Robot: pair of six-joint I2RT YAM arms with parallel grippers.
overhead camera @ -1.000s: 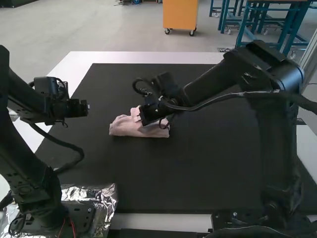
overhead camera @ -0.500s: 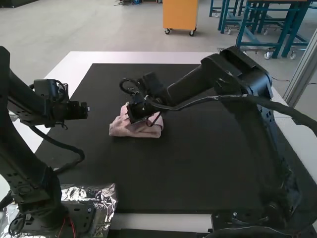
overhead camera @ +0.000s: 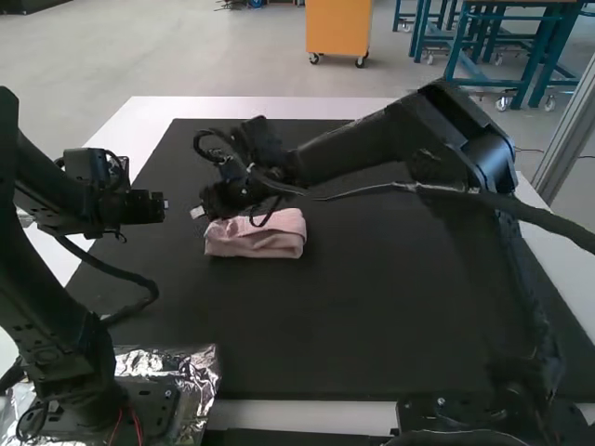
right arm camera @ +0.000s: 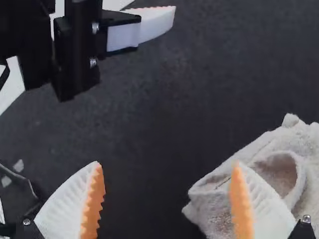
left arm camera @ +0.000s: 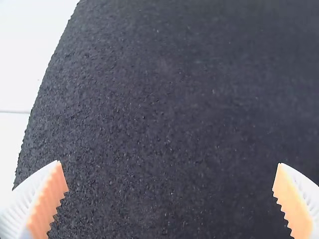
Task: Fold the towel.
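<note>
Right wrist view shows you the bundled towel (right arm camera: 311, 159) just beside your right gripper (overhead camera: 198, 213), fingers spread (your left gripper (overhead camera: 165, 204) gapes too).

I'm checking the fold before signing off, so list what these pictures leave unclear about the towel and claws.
- High view: part of the towel's far side, behind the right arm; its layers, too small to count.
- Right wrist view: the towel's remainder, cut off by the edge; a patch behind one finger of the right claw.
- Left wrist view: the left claw's finger bases, cut off by the edges.
</note>
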